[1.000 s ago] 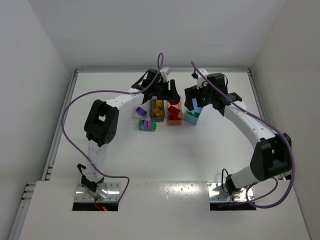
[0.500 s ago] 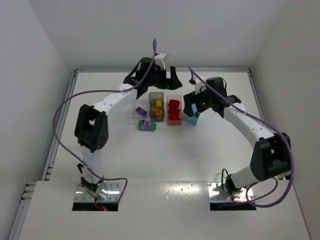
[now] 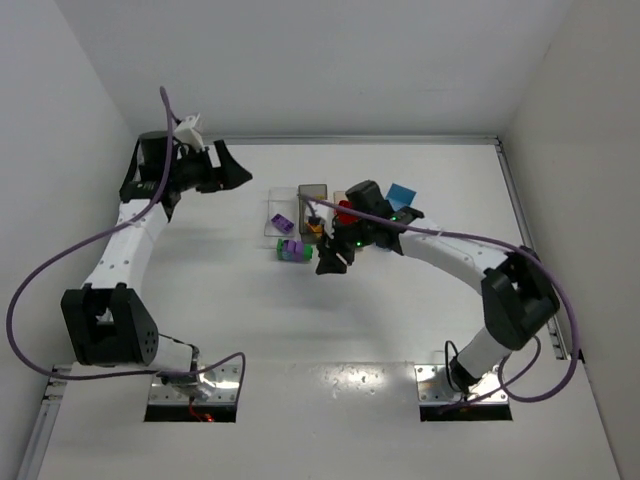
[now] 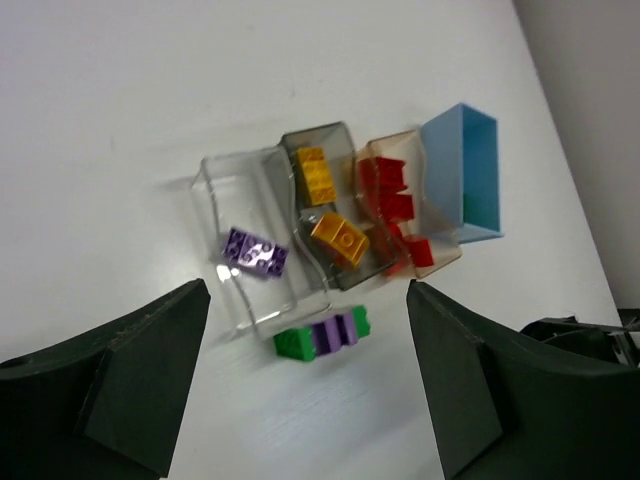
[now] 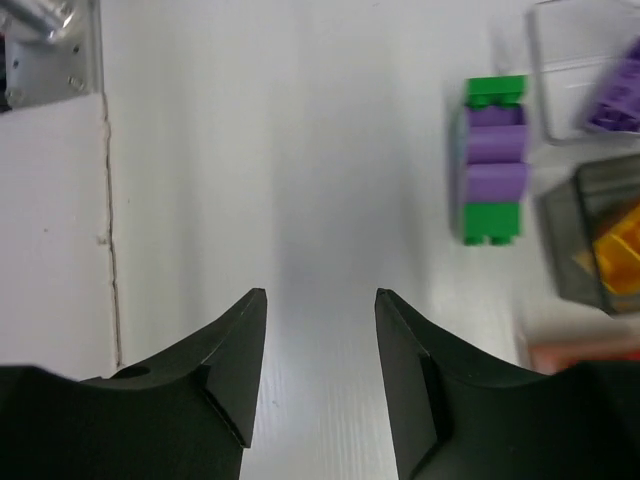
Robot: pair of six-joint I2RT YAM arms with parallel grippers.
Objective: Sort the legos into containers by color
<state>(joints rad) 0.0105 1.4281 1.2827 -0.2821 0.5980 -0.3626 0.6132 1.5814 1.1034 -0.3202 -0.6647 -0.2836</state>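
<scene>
Four containers stand in a row: a clear bin (image 4: 215, 185) holding a purple lego (image 4: 255, 250), a smoky grey bin (image 4: 318, 138) with yellow-orange legos (image 4: 338, 240), a tan bin (image 4: 440, 258) with red legos (image 4: 385, 190), and a light blue bin (image 4: 465, 170). A green-and-purple stack of legos (image 3: 294, 250) (image 4: 322, 335) (image 5: 493, 160) lies on the table in front of the clear bin. My right gripper (image 3: 333, 258) (image 5: 320, 292) hovers just right of that stack, open with a narrow gap and nothing in it. My left gripper (image 3: 230, 170) (image 4: 308, 290) is open and empty, far to the left.
The right arm (image 3: 440, 250) covers most of the tan bin in the top view. A purple cable (image 3: 60, 265) loops beside the left arm. The white near shelf (image 5: 50, 230) and a metal base plate (image 5: 40, 50) show in the right wrist view.
My left arm has swung from above the bins to the table's far left. My right gripper has left the light blue bin, come to the near side of the row, and narrowed its jaws.
</scene>
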